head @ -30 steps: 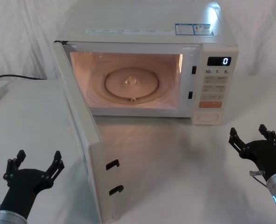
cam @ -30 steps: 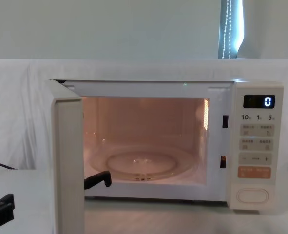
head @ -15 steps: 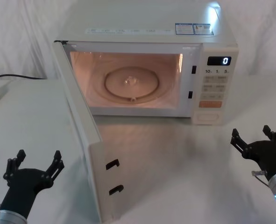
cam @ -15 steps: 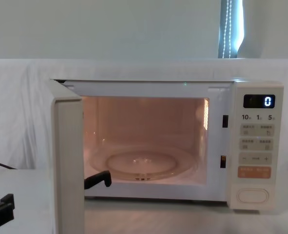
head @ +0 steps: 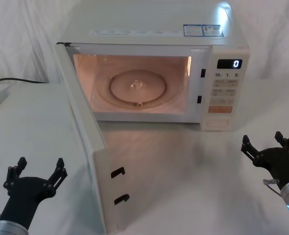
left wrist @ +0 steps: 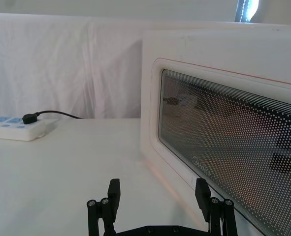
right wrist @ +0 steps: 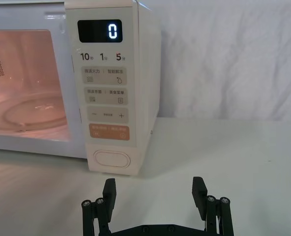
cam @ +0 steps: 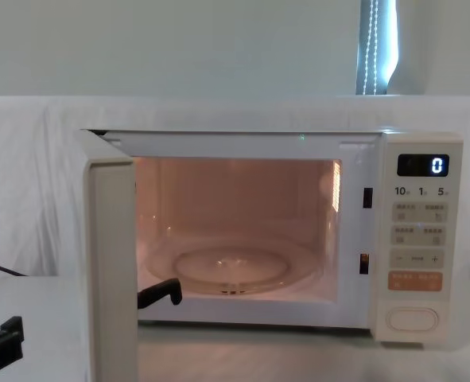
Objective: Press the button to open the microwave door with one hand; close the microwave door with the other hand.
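The cream microwave door point(head: 88, 161), swung wide, looks like smooth, faintly glossy plastic, and its dark window point(left wrist: 234, 147) shows a fine dotted metal mesh under a shiny pane. The wide pill-shaped cream button point(right wrist: 112, 159) has the same satin plastic look. Inside, a clear glass turntable point(head: 139, 87) gleams. White cloth point(head: 32, 117) hangs behind the microwave, matt and softly creased. Matt black plastic makes up the left gripper point(head: 35, 172) and right gripper point(head: 267, 143); the right wrist is brushed grey metal.

One microwave point(head: 154, 73), one open microwave door point(head: 85, 142), two grippers, one power strip point(left wrist: 15, 129)
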You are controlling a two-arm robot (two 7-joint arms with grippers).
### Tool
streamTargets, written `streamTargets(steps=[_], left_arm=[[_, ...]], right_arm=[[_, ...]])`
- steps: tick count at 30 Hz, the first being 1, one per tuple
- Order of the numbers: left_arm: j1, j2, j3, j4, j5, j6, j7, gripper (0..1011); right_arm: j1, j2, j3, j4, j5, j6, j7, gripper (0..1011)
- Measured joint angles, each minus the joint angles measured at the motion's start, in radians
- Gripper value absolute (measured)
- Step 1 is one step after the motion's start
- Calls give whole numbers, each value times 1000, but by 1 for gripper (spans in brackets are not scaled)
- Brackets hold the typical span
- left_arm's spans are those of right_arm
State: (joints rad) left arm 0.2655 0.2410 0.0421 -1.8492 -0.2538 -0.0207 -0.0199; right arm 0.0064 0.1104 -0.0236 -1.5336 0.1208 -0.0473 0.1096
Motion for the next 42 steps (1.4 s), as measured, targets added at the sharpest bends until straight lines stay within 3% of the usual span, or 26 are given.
streamTargets(steps=[42], left_arm=[[0, 0, 0, 0, 0, 0, 0, 1001]], right_arm=[[0, 0, 0, -1, 0, 0, 1, 1002]])
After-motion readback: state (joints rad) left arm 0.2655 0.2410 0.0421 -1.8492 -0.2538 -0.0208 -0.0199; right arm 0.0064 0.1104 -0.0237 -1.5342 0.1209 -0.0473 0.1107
